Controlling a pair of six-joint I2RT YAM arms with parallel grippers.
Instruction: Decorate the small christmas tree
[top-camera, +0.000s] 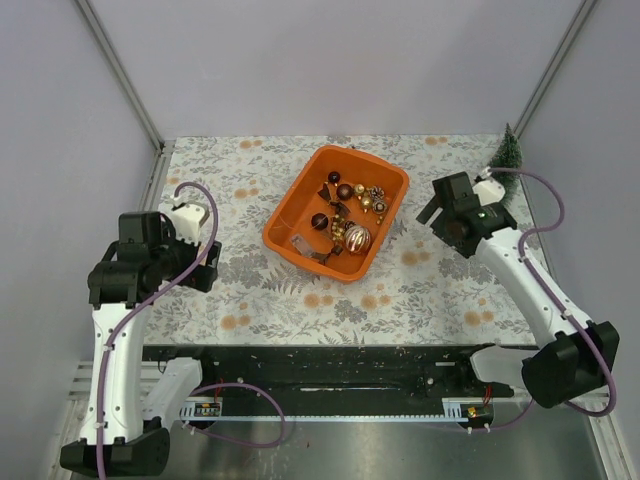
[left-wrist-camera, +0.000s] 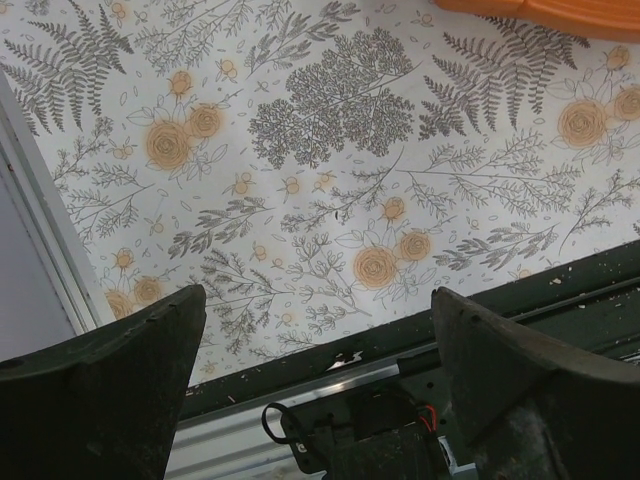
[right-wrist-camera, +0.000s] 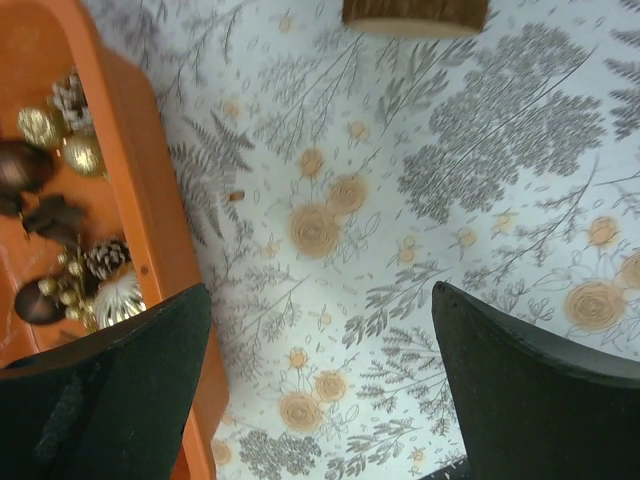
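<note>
The small christmas tree (top-camera: 507, 150) lies on its side in the back right corner, dark green and frosted. Only its round brown base (right-wrist-camera: 415, 12) shows, at the top edge of the right wrist view. An orange tub (top-camera: 300, 205) at the table's middle holds several gold, brown and silver baubles (top-camera: 352, 215). My right gripper (top-camera: 431, 209) hovers open and empty between the tub and the tree; in its wrist view (right-wrist-camera: 320, 385) the tub's wall (right-wrist-camera: 150, 200) is at left. My left gripper (top-camera: 204, 268) is open and empty over the left of the cloth, a short way from the tub.
The floral cloth (top-camera: 400, 290) covers the table. A black rail (top-camera: 330, 365) runs along the near edge and shows under the left fingers (left-wrist-camera: 560, 290). Grey walls close the back and sides. The tub's corner (left-wrist-camera: 540, 12) shows in the left wrist view.
</note>
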